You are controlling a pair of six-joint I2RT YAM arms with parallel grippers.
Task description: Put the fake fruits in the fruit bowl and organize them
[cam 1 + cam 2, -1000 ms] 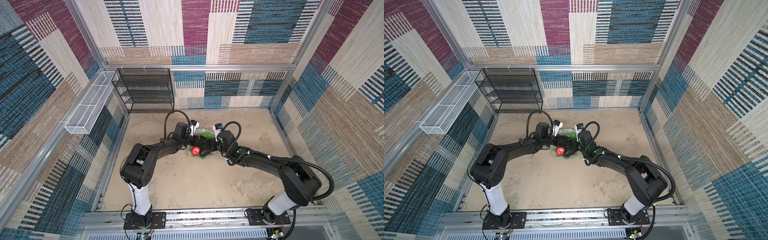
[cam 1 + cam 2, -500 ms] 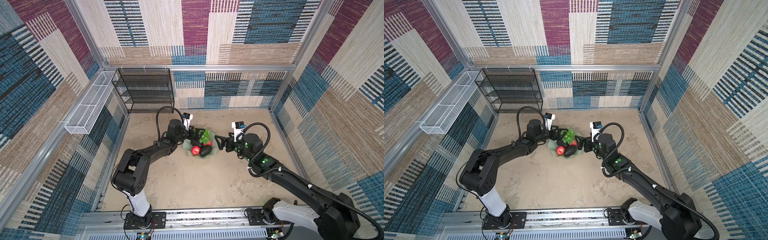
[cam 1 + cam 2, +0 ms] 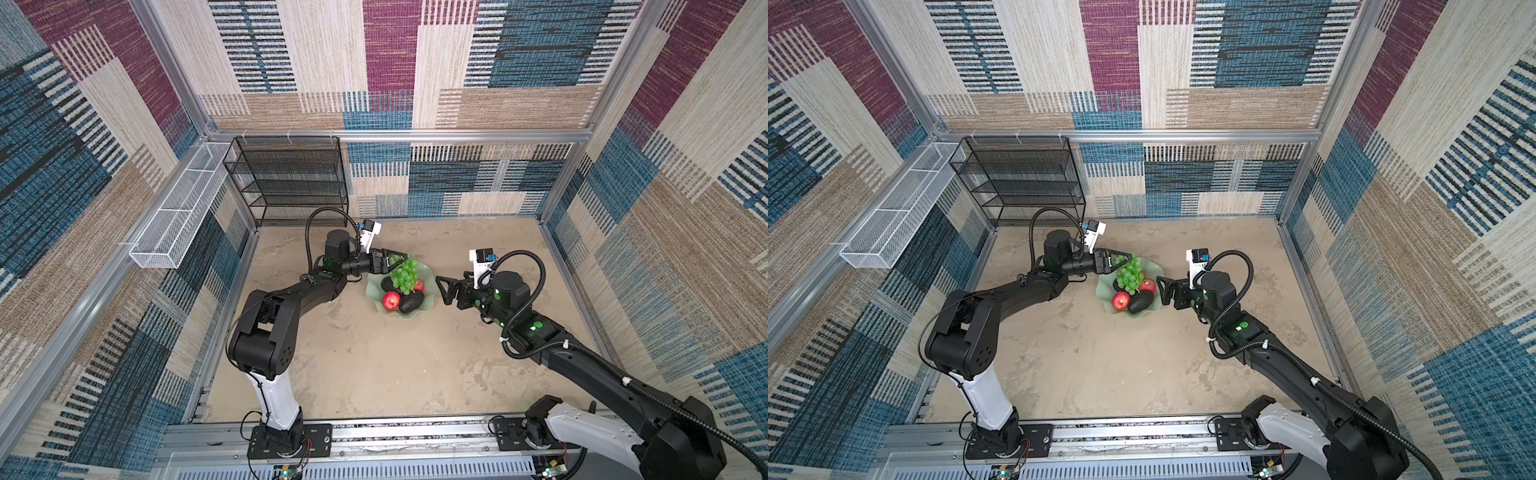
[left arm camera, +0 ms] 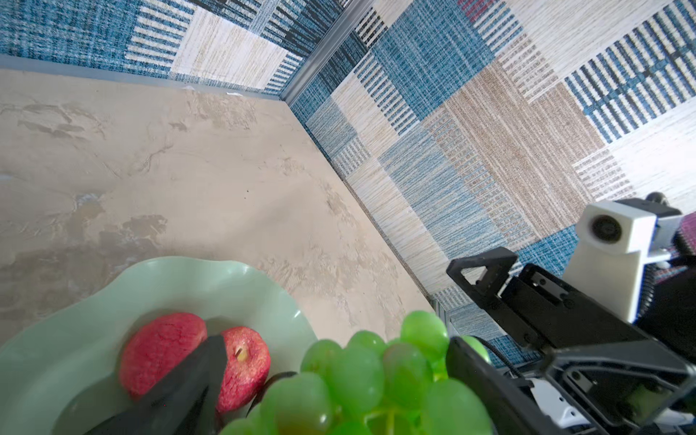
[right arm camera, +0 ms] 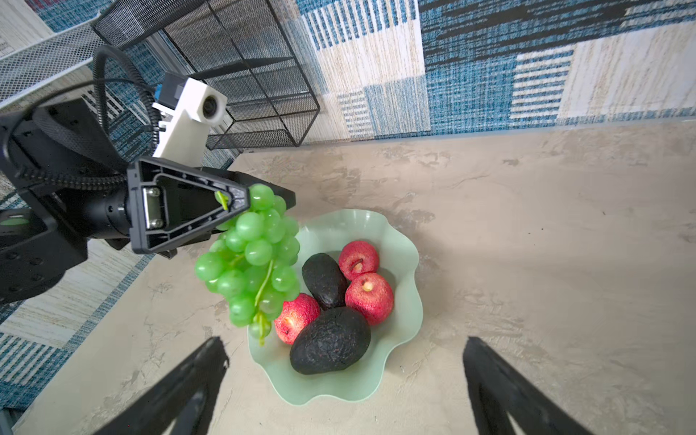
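I see glossy translucent green grapes (image 5: 248,263), 3 mottled red apples (image 5: 369,297), 2 pebbly green-black avocados (image 5: 329,341) and a pale mint-green bowl (image 5: 408,312). My table (image 3: 374,365) is blotchy beige with darker stains. The walls (image 3: 390,62) show woven patchwork: blue, maroon, tan and cream blocks, some striped. Black mesh rack (image 3: 291,183), white wire basket (image 3: 174,224).

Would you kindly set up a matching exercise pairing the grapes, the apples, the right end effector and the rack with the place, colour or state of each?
Things:
1. grapes
2. apples
3. right end effector
4. rack

Descriptions:
A. open and empty, beside the bowl
B. black wire mesh
C. hanging from the left end effector
D. lying in the bowl

Pairs: 1-C, 2-D, 3-A, 4-B
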